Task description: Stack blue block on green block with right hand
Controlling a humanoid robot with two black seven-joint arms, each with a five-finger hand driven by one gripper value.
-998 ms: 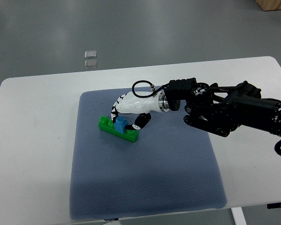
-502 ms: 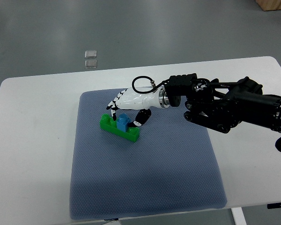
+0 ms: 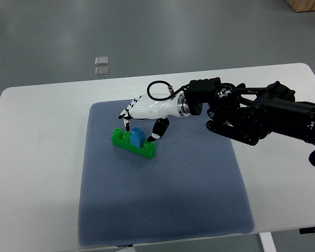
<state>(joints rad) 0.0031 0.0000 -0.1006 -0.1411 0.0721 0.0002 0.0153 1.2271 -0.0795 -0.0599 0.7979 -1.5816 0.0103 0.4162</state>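
On the left part of the white table (image 3: 37,157) lies a grey-blue mat (image 3: 163,199), and it covers the middle of the table. On the far-left area of this mat is the green block (image 3: 121,139), a long piece that runs a little diagonally. The blue block (image 3: 136,137) sits on top of the green block, about at its middle, and it stands upright there.

Just to the right and above the blocks hangs the right hand (image 3: 143,114), white with black marks on the joints. Its fingers (image 3: 127,116) are spread and point down toward the blocks, and they hold nothing. One fingertip comes down very close to the right side of the blue block; I cannot tell if it touches it.

Further right, the black arm (image 3: 257,115) goes over the mat edge and leaves the picture at the right side. A thin black cable (image 3: 156,87) makes a loop near the wrist.
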